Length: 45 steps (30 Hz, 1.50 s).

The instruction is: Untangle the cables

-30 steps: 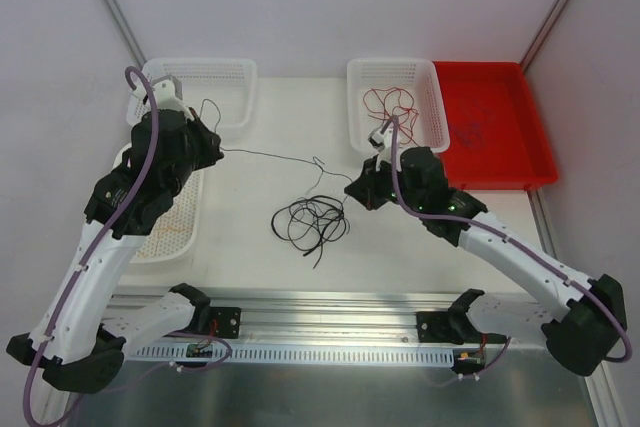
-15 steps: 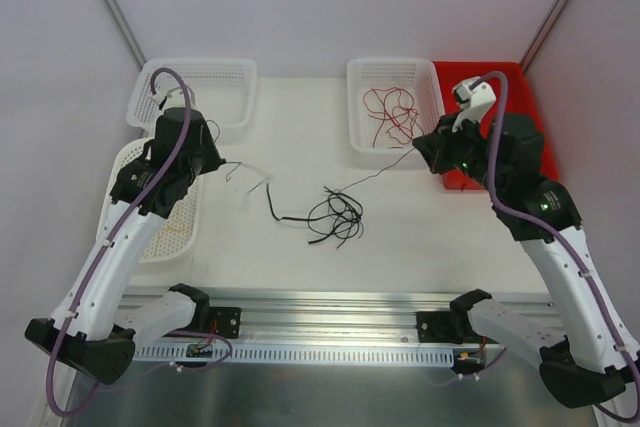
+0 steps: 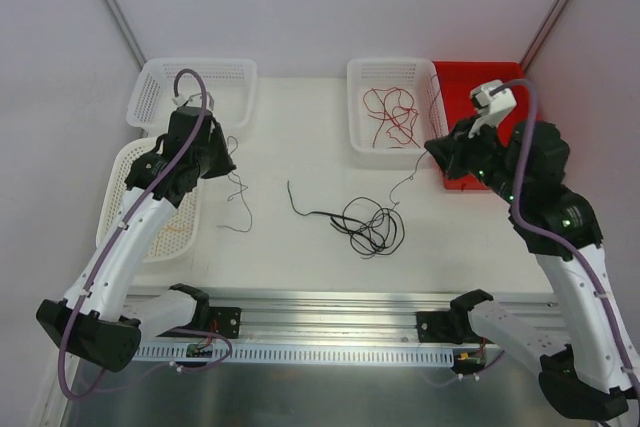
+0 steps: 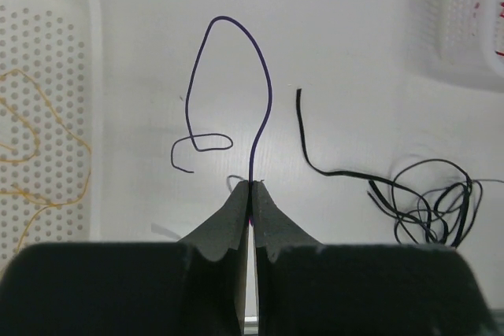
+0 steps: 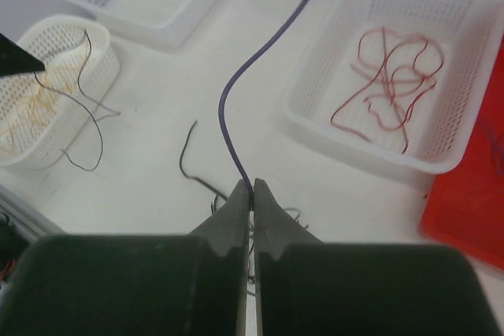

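Note:
A black tangle of cables (image 3: 371,228) lies mid-table, with one black tail (image 3: 296,203) trailing left. My left gripper (image 3: 228,160) is shut on a thin dark purple cable (image 4: 265,84), which loops away and ends in a curl, apart from the tangle (image 4: 426,207). My right gripper (image 3: 434,150) hovers by the red tray, shut on another purple cable (image 5: 237,88). In the top view a thin strand (image 3: 403,185) runs from it down to the tangle. Both grippers (image 4: 251,186) (image 5: 252,185) have their fingertips pressed together on their wire.
Red cables (image 3: 392,112) lie in the back white basket (image 3: 356,75), beside the red tray (image 3: 520,172). Yellow-orange cables (image 4: 39,159) lie in the oval basket (image 3: 118,169) at left. Another white basket (image 3: 245,72) stands at back left. A metal rail (image 3: 320,322) runs along the near edge.
The right gripper has swung right toward the red tray, dragging the black tangle rightward. The left gripper's purple cable, earlier stretched toward the tangle, now hangs free of it.

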Each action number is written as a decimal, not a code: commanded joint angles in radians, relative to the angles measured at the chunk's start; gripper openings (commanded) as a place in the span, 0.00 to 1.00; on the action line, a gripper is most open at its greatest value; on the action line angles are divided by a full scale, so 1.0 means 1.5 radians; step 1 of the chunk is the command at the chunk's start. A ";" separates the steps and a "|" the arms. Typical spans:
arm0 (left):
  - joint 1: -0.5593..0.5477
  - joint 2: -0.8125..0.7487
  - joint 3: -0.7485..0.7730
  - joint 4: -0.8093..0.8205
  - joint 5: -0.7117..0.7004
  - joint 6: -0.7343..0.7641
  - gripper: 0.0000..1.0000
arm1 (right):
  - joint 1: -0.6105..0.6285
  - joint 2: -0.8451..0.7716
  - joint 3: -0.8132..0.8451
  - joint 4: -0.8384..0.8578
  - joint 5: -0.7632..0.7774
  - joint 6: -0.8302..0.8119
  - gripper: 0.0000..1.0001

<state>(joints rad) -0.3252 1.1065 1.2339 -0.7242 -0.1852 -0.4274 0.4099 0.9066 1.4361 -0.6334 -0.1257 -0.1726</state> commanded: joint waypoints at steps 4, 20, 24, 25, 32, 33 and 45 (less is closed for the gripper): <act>0.004 -0.047 0.038 0.042 0.164 0.048 0.00 | -0.002 0.041 -0.171 0.061 -0.094 0.082 0.01; -0.126 -0.035 -0.003 0.117 0.361 0.109 0.00 | 0.107 0.089 -0.271 0.210 -0.224 0.136 0.84; -0.169 -0.016 0.003 0.123 0.359 0.127 0.00 | 0.130 0.116 -0.251 0.270 -0.189 0.237 0.86; -0.175 -0.014 0.003 0.123 0.359 0.128 0.00 | 0.132 0.120 -0.251 0.294 -0.173 0.263 0.86; -0.221 0.009 0.003 0.142 0.357 0.127 0.00 | 0.176 0.120 -0.266 0.402 -0.065 0.455 0.94; -0.230 0.014 0.004 0.145 0.355 0.129 0.00 | 0.181 0.128 -0.258 0.402 -0.055 0.463 0.95; -0.294 0.040 0.023 0.160 0.321 0.142 0.00 | 0.217 0.213 -0.260 0.406 -0.016 0.544 0.76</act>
<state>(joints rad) -0.7467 1.1709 1.2270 -0.5327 0.3214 -0.2436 0.7235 1.2240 1.0431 -0.1001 -0.1795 0.5922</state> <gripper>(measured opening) 0.008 0.849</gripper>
